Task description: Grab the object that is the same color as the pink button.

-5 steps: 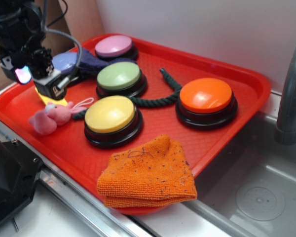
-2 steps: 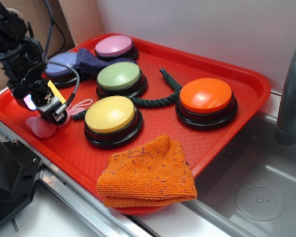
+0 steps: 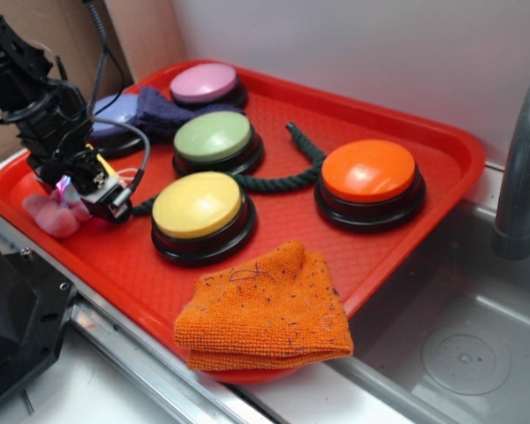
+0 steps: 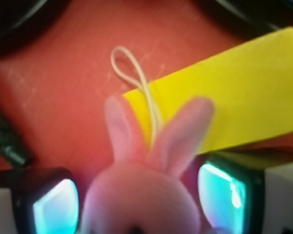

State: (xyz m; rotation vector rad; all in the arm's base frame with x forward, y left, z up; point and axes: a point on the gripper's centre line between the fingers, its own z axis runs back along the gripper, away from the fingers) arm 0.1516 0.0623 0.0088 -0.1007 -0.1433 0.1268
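The object, a small pink plush bunny (image 3: 47,215), lies at the left front of the red tray (image 3: 274,238). In the wrist view its head (image 4: 141,200) and two ears fill the space between my fingers, and its pale loop string (image 4: 136,78) trails across a flat yellow block (image 4: 224,107). My gripper (image 3: 75,190) (image 4: 139,209) is down over the bunny and open. One finger stands on each side of the head, with a thin gap showing at both. The pink button (image 3: 203,81) sits at the tray's far corner.
Green (image 3: 214,137), yellow (image 3: 199,205), orange (image 3: 368,170) and blue-lavender (image 3: 115,113) buttons stand on the tray, with a dark green rope (image 3: 283,179) between them. An orange cloth (image 3: 265,309) overhangs the front edge. A sink (image 3: 459,353) and faucet (image 3: 521,168) are at the right.
My gripper has come down and slightly to the right, from above the yellow block to around the bunny. The bunny has shifted a little to the left.
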